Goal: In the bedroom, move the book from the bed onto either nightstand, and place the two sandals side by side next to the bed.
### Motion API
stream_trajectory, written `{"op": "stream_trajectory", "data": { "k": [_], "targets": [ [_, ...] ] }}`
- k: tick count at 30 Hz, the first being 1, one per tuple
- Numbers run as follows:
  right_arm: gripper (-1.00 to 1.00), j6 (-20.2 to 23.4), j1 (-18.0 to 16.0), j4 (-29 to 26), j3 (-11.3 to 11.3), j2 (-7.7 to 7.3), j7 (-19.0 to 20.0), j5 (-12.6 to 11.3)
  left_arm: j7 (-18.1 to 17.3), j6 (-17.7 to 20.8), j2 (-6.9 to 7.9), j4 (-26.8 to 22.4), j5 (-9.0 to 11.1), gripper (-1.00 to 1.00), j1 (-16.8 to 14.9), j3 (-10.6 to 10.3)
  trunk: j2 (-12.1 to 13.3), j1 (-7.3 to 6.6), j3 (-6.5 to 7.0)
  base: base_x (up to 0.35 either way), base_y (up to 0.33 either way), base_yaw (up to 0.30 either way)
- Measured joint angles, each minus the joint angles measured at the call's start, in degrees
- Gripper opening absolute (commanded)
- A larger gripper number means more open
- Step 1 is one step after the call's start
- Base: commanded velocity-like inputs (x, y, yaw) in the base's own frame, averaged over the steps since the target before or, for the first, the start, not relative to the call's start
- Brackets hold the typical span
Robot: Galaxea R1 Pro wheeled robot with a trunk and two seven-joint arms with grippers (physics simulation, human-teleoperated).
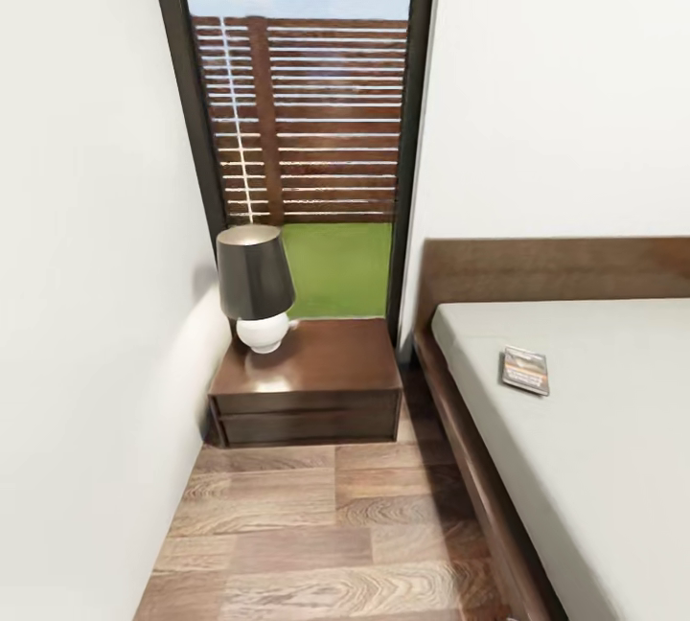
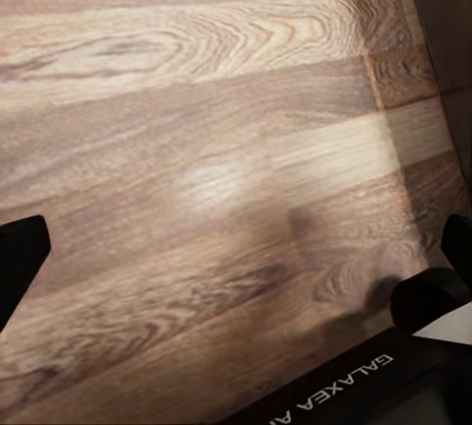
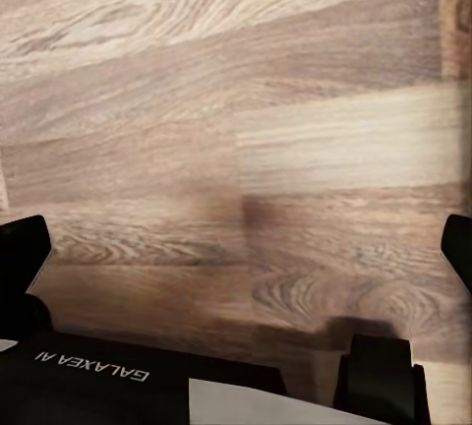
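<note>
We see the book not yet moved from the bed to the nightstand, both tools spread and empty over the floor.

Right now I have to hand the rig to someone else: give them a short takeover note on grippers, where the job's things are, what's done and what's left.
Left gripper: open, empty, fingertips wide apart over bare wood floor.
Right gripper: open, empty, also over floor.
The book lies flat on the bed, on the mattress toward the headboard, near the edge facing the nightstand.
Nightstand stands against the window wall; the lamp sits at its left rear, the rest of the top is bare.
Done: nothing yet; book not moved.
Left: pick the book, set it on the nightstand, then find the sandals and pair them beside the bed.
</note>
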Motion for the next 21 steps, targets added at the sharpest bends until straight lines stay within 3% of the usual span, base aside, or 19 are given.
{"op": "stream_trajectory", "data": {
  "k": [21],
  "targets": [
    [1.00,0.0,0.0,0.0,0.0,0.00,0.0,0.0,0.0,0.0,0.00,0.0,0.0,1.00,0.0,0.0,0.0,0.00,0.00,0.328,0.000,0.000]
  ]
}}
